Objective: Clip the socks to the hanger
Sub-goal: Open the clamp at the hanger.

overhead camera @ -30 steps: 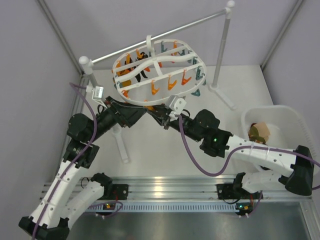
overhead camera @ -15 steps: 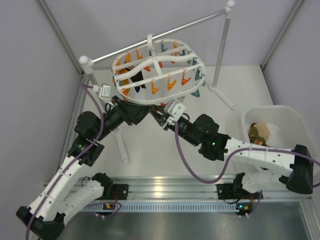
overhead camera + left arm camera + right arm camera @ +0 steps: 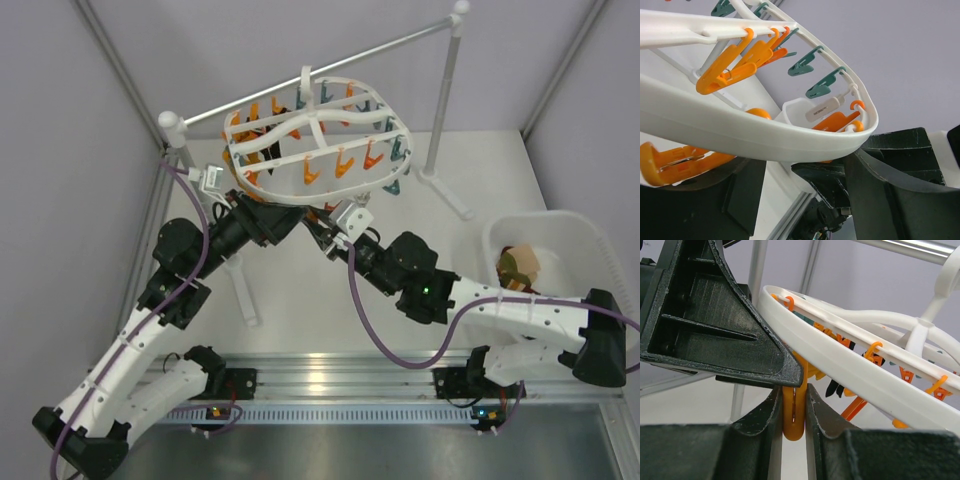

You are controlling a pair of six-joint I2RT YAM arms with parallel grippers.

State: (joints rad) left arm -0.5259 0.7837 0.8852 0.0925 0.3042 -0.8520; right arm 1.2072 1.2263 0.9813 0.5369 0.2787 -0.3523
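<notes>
The white oval hanger [image 3: 315, 130] hangs from the rail with orange and teal pegs along its bars. My right gripper [image 3: 322, 232] is under its near edge, shut on an orange peg [image 3: 794, 412] that hangs from the rim [image 3: 850, 367]. My left gripper [image 3: 275, 222] is open at the hanger's near-left edge, and the rim [image 3: 755, 137] runs across between its fingers [image 3: 900, 195]; it holds nothing. A dark sock [image 3: 835, 388] hangs from a peg on the hanger. A brown striped sock [image 3: 518, 264] lies in the bin at the right.
A thin grey rail [image 3: 330, 65] on white posts [image 3: 445, 100] carries the hanger. A white bin [image 3: 600, 240] stands at the right edge. A second white post [image 3: 240, 285] stands under the left arm. Grey walls close in the left and back.
My left gripper is still at the hanger's near-left rim. The right gripper has barely moved, and the hanger has swung a little toward the back.
</notes>
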